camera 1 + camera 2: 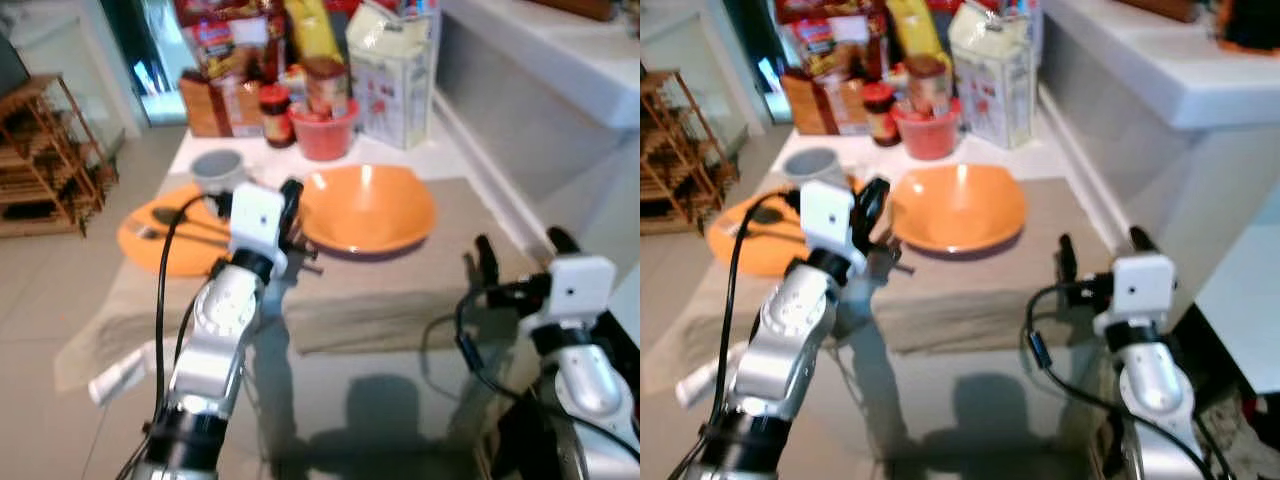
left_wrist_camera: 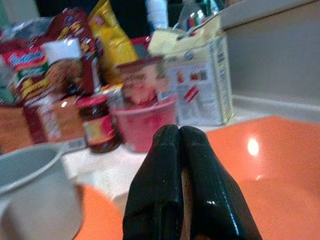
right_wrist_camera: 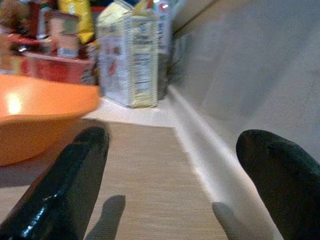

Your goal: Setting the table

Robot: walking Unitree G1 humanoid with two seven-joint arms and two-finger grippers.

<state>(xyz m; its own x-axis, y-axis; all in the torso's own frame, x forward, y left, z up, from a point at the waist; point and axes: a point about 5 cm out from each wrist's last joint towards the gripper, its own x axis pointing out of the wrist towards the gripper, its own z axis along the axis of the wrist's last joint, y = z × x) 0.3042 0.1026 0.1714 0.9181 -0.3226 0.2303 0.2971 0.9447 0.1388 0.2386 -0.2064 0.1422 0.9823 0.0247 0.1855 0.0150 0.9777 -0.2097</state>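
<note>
An orange bowl [image 1: 367, 207] sits on a beige placemat [image 1: 400, 290] in the middle of the table. To its left lies an orange plate [image 1: 150, 245] with dark cutlery [image 1: 175, 222] on it, and a grey cup [image 1: 217, 170] stands just behind the plate. My left gripper [image 1: 289, 200] hovers between plate and bowl, close to the bowl's left rim. In the left wrist view the left gripper [image 2: 178, 131] is shut with nothing held. My right gripper [image 1: 523, 250] is open over the mat's right end, near the wall, and its fingers [image 3: 80, 170] stand wide apart.
Groceries crowd the back of the table: a white carton [image 1: 393, 70], a red tub [image 1: 323, 130], a dark jar [image 1: 276, 115] and snack packs [image 1: 215, 60]. A wooden rack [image 1: 40, 150] stands on the floor at left. A white ledge [image 1: 560, 50] runs along the right.
</note>
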